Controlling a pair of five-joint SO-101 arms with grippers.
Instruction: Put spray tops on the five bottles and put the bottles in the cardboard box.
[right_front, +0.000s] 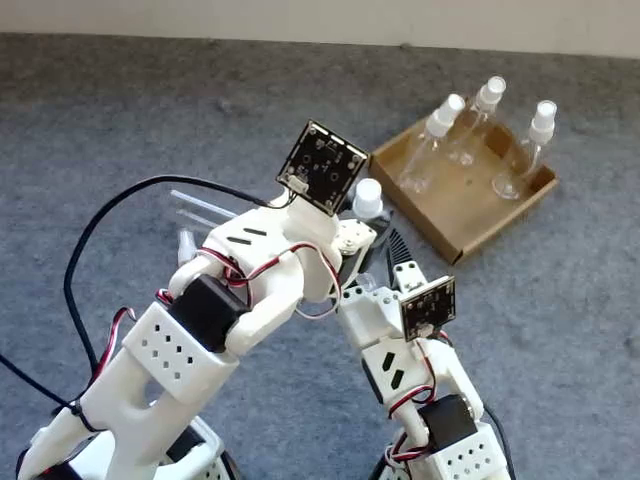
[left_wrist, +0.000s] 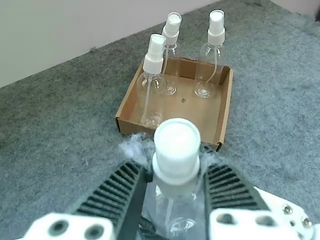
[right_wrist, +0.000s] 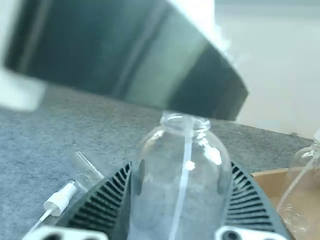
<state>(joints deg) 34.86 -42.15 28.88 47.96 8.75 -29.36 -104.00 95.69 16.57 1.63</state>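
While my right tool (right_wrist: 181, 172) clenches the clear bottle (right_wrist: 182, 150) at lower centre and my left tool (left_wrist: 176, 172) pinches its spray top (left_wrist: 176, 142), capping seems underway, and next I must seat it, then reach the cardboard box (left_wrist: 187, 112) above.

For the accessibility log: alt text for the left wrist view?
The left hand grips a white spray top sitting on a clear bottle. Beyond it, a cardboard box on grey carpet holds three upright bottles with spray tops on.
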